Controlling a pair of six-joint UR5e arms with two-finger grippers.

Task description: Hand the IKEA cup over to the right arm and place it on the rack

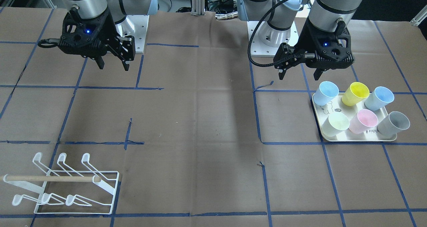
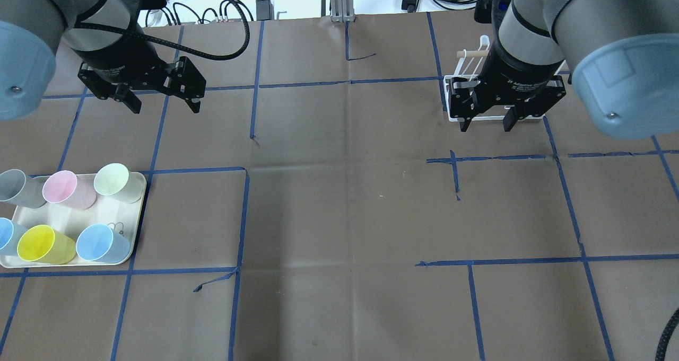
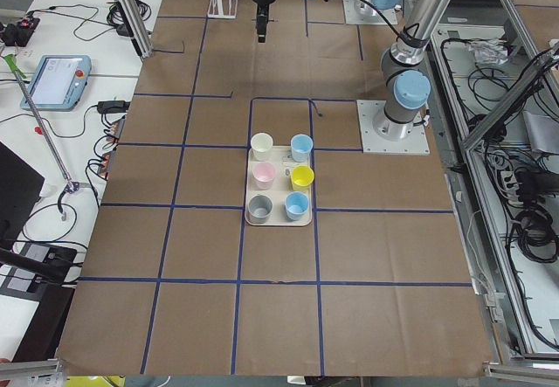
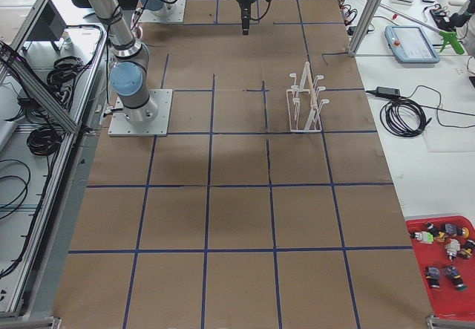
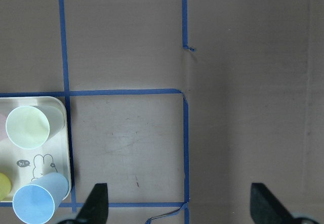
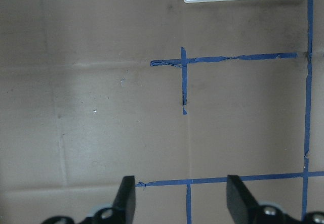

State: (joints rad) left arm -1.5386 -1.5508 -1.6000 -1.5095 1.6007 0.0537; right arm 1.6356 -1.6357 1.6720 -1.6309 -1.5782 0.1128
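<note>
Left pincer [image 2: 165, 104] and right pincer [image 2: 485, 125] both hang spread and empty over the bench [image 2: 345, 218]; cups [image 2: 103, 243] sit on a tray [image 2: 114, 212], rack [image 1: 50, 178] near the far edge.

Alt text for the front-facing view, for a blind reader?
Over a brown table, the left tool and right tool hang open and empty. Six pastel cups sit on a tray at right; an empty white rack stands lower left.

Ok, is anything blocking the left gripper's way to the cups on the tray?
Nothing visible does. The left gripper hangs open over bare brown paper beside the tray, and no object lies between them. The pale green cup, at the tray's corner, is the nearest one.
</note>
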